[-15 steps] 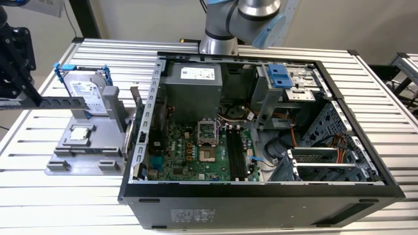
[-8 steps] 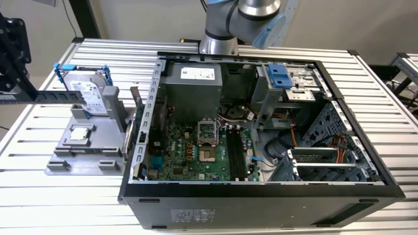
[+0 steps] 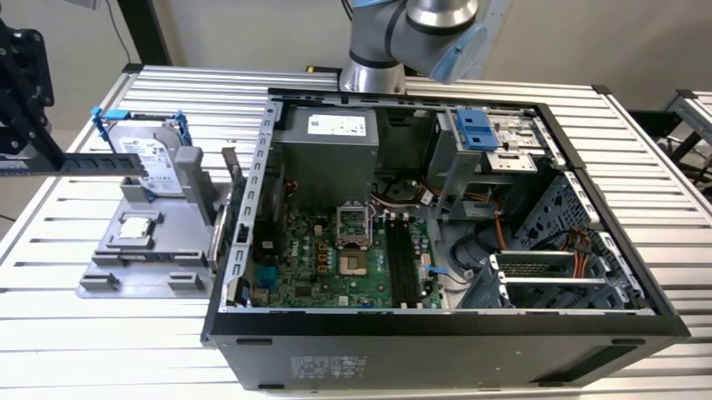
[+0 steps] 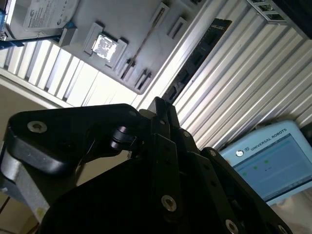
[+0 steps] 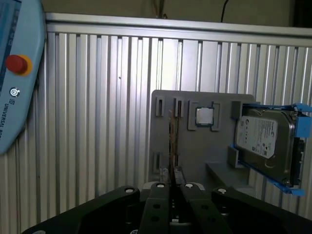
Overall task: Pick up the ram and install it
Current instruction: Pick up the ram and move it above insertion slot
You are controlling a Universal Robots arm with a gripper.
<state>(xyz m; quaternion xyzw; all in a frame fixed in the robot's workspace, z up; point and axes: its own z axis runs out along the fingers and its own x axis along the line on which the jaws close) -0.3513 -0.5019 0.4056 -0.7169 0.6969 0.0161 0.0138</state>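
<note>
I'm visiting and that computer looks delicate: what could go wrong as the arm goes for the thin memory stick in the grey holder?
1. In the first wrist view the thin green ram stick stands edge-on in line with the black gripper; a slight sideways error might knock its edge or the grey plastic holder.
2. The long black motherboard slots lie deep in the open black computer case near cables, so the stick might go in tilted.

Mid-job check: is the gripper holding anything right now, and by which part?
Yes: the gripper is shut on the ram, clamping its flat faces. One end juts out past the jaws; the gripped spot itself is hidden.
</note>
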